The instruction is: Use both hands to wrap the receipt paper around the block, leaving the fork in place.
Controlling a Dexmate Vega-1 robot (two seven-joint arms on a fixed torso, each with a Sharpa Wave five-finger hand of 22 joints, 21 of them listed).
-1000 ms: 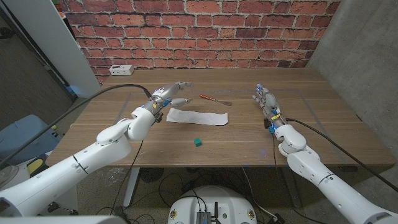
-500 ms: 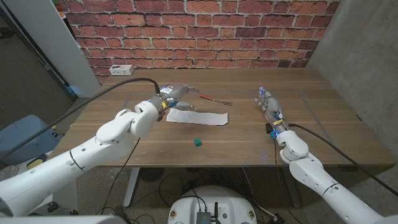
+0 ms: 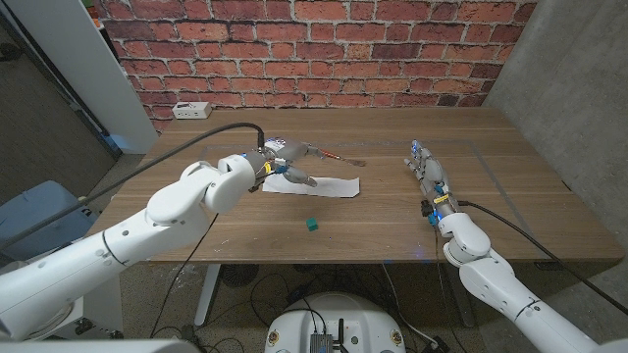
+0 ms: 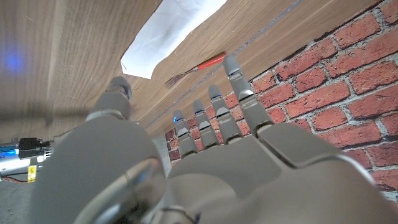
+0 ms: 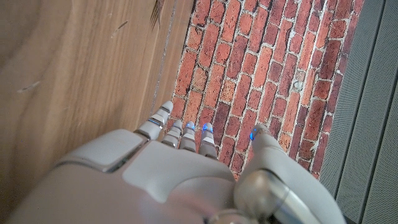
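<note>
A white strip of receipt paper (image 3: pixel 316 184) lies flat on the wooden table (image 3: pixel 196 211), also seen as receipt paper (image 4: pixel 168 34) in the left wrist view. My left hand (image 3: pixel 287 159) hovers over its left end, fingers spread and holding nothing. A small green block (image 3: pixel 311 225) sits alone nearer the front edge, apart from the paper. The red-handled fork (image 3: pixel 339 158) lies just behind the paper; in the left wrist view the fork (image 4: pixel 198 67) shows beyond my fingers. My right hand (image 3: pixel 426 169) stands open at the right side, well away from everything.
A white power strip (image 3: pixel 190 110) lies at the table's back left corner. A brick wall (image 3: pixel 314 49) runs behind the table. The bare wood between the block and my right hand is free room.
My left hand has moved right, from beside the paper's left end to over it, toward the fork. My right hand has drifted slightly toward the front.
</note>
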